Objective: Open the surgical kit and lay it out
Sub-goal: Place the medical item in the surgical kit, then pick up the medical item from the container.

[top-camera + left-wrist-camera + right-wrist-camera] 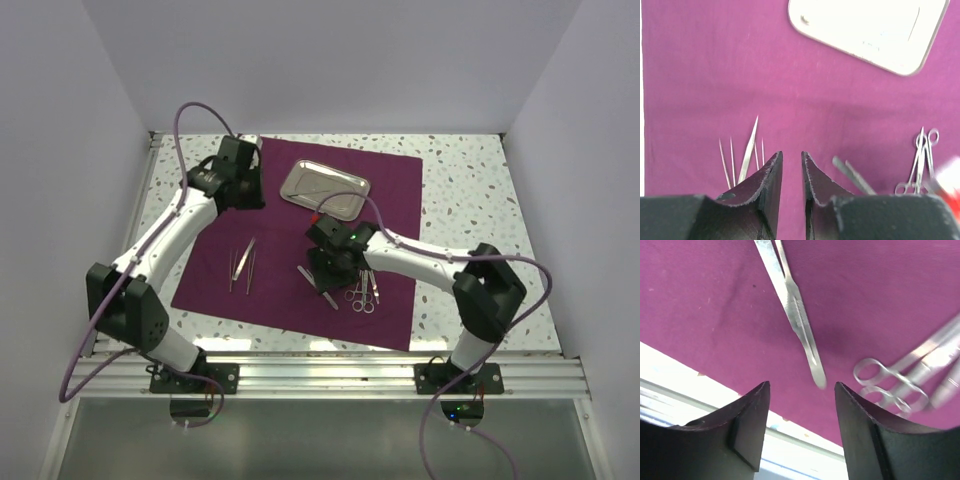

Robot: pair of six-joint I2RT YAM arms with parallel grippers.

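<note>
Forceps (799,325) flat on purple cloth (715,300) just ahead of right gripper (802,388), fingers parted, empty. Left gripper (791,159) barely parted, empty, tweezers (748,149) just ahead. Lift straight up, clear of scissors (912,362) beside right finger.

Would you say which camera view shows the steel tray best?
The top external view: the whole tray lies on the cloth. The left wrist view crops and overexposes it; the right wrist view misses it.

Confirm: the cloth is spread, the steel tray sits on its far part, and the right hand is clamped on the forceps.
Not clamped: the right hand is open, the forceps lying free on the cloth, as the right wrist view shows. The rest holds.
</note>
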